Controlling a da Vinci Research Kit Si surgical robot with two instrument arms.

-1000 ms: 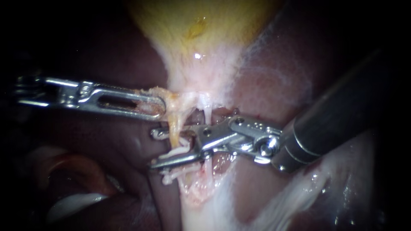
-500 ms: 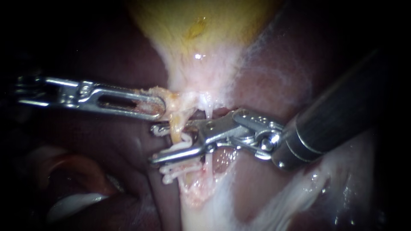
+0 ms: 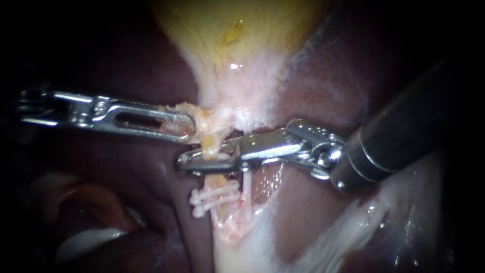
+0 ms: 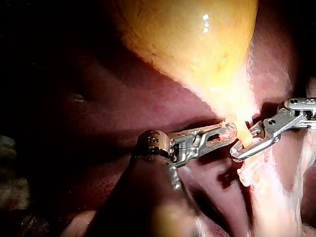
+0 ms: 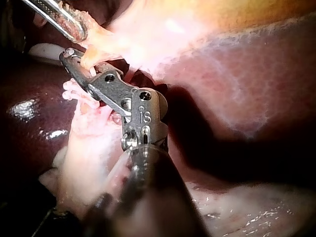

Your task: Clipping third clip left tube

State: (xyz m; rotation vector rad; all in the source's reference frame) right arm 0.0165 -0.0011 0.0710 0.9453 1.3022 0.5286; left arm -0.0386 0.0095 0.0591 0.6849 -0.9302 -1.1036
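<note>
The yellow gallbladder (image 3: 237, 30) narrows down to a pale neck. My left instrument (image 3: 189, 126) comes in flat from the left, its slotted jaws shut on frayed tissue at that neck. The left tube (image 3: 208, 142), a yellowish strand, runs down from there. My right instrument (image 3: 194, 161) reaches across from the right, its jaws shut on this tube from both sides. Just below them two white clips (image 3: 214, 197) sit across the same tube. A thin white right tube (image 3: 246, 184) hangs beside it. The left wrist view shows both tips, left (image 4: 229, 134) and right (image 4: 238, 152), meeting at the neck.
Dark red liver (image 3: 126, 65) surrounds the site. White filmy tissue (image 3: 353, 227) spreads at the lower right under the right shaft (image 3: 404, 136). A pale fold (image 3: 86, 240) lies at the lower left.
The right instrument's jaws, wide apart around the left tube a second ago, have closed down on it above the two clips. The left instrument has held still.
</note>
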